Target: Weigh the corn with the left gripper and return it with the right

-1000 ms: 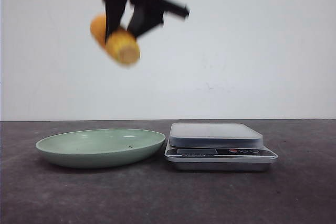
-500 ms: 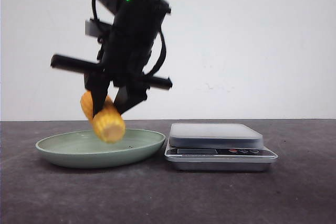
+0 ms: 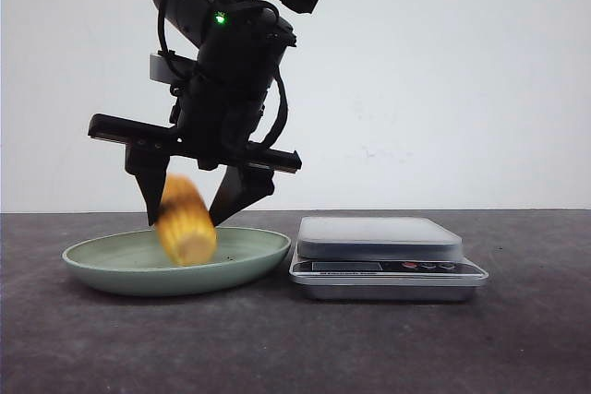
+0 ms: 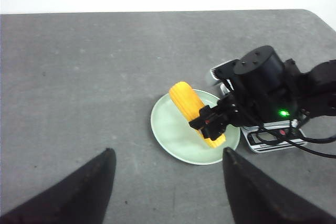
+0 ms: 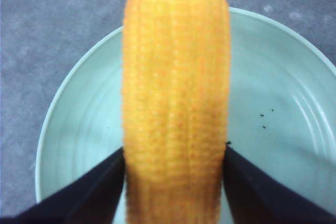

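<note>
- This is looking like a robot test bench in a lab rather than a home or kitchen.
- A plain dark grey tabletop [image 3: 517, 348] is stretching across the front view, with a bare white wall [image 3: 462, 71] standing behind it.
- Only staged props are sitting on it: a pale green plate [image 3: 102, 269] and, just beside it, a small digital kitchen scale [image 3: 383, 256].
- A black robot arm [image 3: 231, 62] with glowing green lights and loose black cables is working above the plate.
</note>
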